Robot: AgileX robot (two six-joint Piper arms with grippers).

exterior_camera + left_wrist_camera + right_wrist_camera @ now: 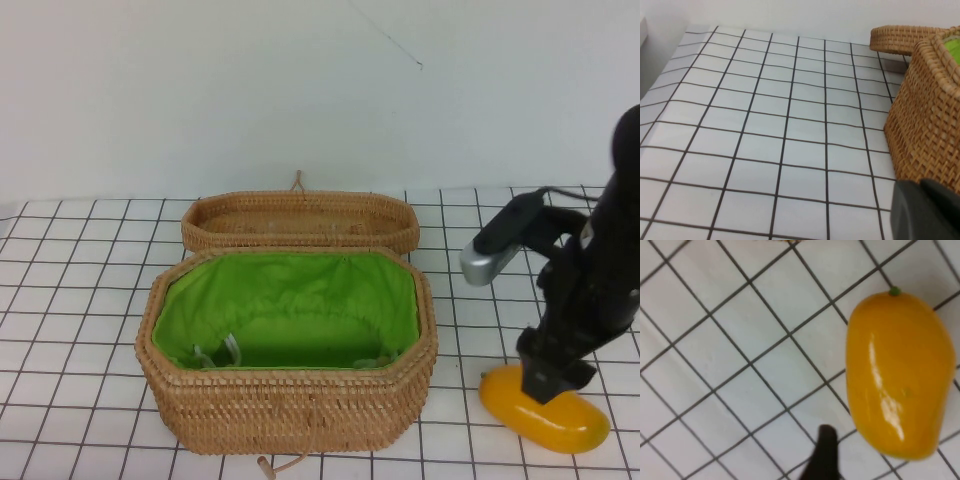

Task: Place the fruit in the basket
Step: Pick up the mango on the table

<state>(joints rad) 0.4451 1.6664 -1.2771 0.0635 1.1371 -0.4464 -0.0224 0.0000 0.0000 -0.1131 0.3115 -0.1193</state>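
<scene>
The right gripper (548, 382) is right above the fruit (545, 412); I cannot tell if it is open. The fruit is smooth and could slip. The basket (287, 352) sits beside it. The left gripper (927, 210) waits by the basket's other side.

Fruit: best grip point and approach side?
Take the fruit across its narrow width at mid-body, coming from above. It lies flat on the table, long axis sideways, right of the basket. The right hand hovers over it already; the left hand is parked by the basket.
</scene>
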